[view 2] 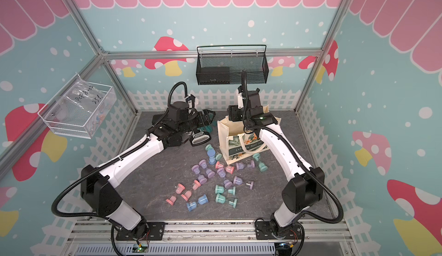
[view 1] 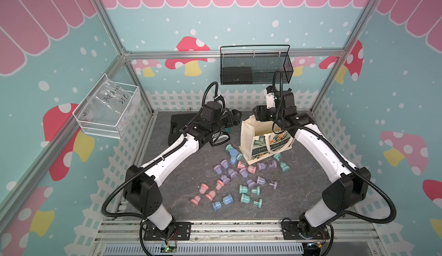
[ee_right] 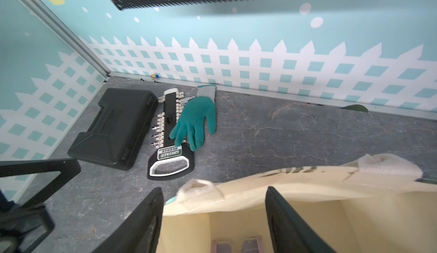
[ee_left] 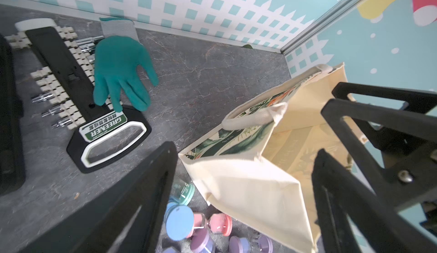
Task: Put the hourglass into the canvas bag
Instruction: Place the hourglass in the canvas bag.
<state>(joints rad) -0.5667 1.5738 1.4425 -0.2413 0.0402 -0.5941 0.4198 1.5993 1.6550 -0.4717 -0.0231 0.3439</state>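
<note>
Cream bag [view 1: 248, 135] stands near the tabletop's [view 1: 186, 209] back edge; right gripper [ee_right: 214, 190] over its mouth, jaws apart, empty; hourglass [ee_right: 236, 246] inside; left gripper [ee_left: 246, 145] wide, empty.

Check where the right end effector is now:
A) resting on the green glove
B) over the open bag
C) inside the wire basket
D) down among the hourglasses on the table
B: the right wrist view shows the right end effector over the open mouth of the bag, its fingers apart and empty, with an hourglass lying inside, on the bottom.
</note>
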